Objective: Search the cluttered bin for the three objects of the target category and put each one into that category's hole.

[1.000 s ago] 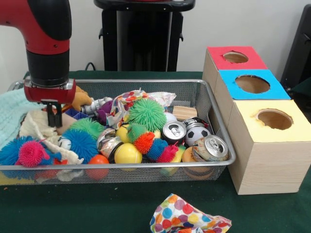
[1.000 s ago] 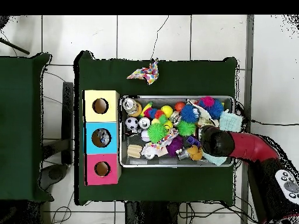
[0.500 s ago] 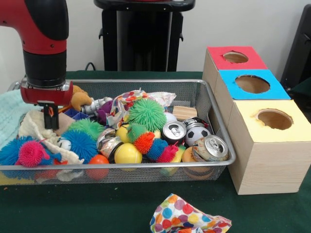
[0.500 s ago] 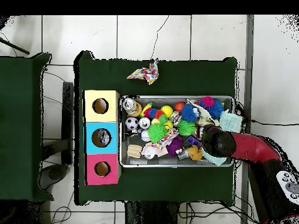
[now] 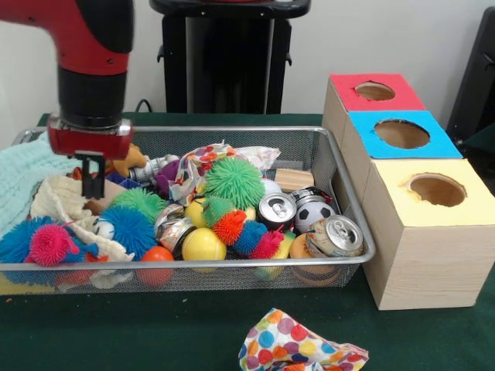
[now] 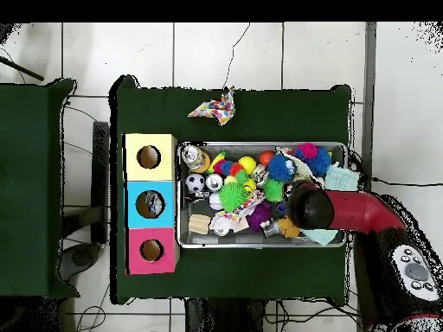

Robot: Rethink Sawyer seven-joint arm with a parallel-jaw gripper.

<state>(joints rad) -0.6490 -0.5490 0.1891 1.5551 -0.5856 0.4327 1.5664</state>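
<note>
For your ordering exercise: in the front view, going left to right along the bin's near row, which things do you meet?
Pink spiky ball → orange ball → yellow ball → crushed can → yellow-topped box.

Across the last second the gripper (image 5: 92, 185) first drifts toward the bin's (image 5: 232, 132) end where the light green cloth (image 5: 23, 182) lies, then swings back inward and sits a little higher. It now hangs just beside the orange plush toy (image 5: 131, 159), above the cream cloth (image 5: 56, 197).
</note>
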